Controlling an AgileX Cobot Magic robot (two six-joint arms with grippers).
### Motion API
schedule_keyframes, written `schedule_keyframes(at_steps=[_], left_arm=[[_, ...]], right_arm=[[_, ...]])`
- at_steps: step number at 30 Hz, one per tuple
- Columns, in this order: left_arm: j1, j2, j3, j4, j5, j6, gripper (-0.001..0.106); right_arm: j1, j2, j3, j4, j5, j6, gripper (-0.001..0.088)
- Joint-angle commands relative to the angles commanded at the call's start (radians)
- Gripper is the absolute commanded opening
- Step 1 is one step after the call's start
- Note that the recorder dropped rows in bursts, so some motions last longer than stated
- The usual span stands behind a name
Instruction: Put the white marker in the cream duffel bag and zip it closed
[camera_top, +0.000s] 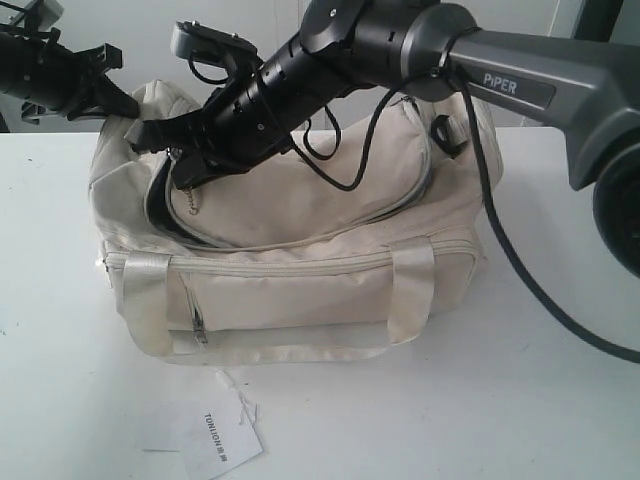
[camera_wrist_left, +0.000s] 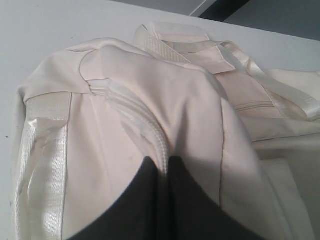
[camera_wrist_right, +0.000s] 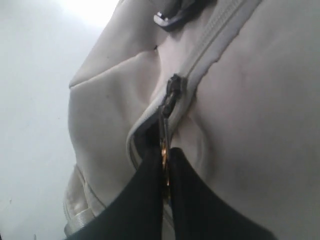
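**Cream bag part-zipped, marker out of sight**

Your right claw (camera_wrist_right: 163, 151) is pinched shut on the metal zipper pull (camera_wrist_right: 163, 131), which hangs just below the slider (camera_wrist_right: 173, 89). Your left claw (camera_wrist_left: 160, 167) is closed on a fold of fabric and zipper seam at the end of the cream duffel bag (camera_top: 300, 275), and looks to be bracing it against the pull.

On one side of the slider the teeth of the top zipper (camera_top: 425, 185) are joined. On the other side a dark gap (camera_top: 158, 215) opens onto the lining, near the end your left claw holds. You are in the zipping step, by my reading, with one stretch of the curve left to close.

You cannot see the white marker in any view. It is not on the desk (camera_top: 530, 400), where only a paper tag (camera_top: 222, 442) lies in front of the bag. It is probably already inside, but nothing here confirms that.

What remains is to run the slider along the open stretch to the held end, then let go with both claws.
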Motion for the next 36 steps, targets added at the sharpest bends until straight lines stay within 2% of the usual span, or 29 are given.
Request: schedule_keyframes(at_steps=[12,36], left_arm=[[0.0,0.0,0.0,0.0,0.0,0.0,0.0],[0.0,0.0,0.0,0.0,-0.006,-0.004,0.0]], right_arm=[[0.0,-0.043,0.0,-0.003,0.002,-0.004,0.0],[0.0,-0.044,0.0,-0.003,0.174,-0.007,0.0]])
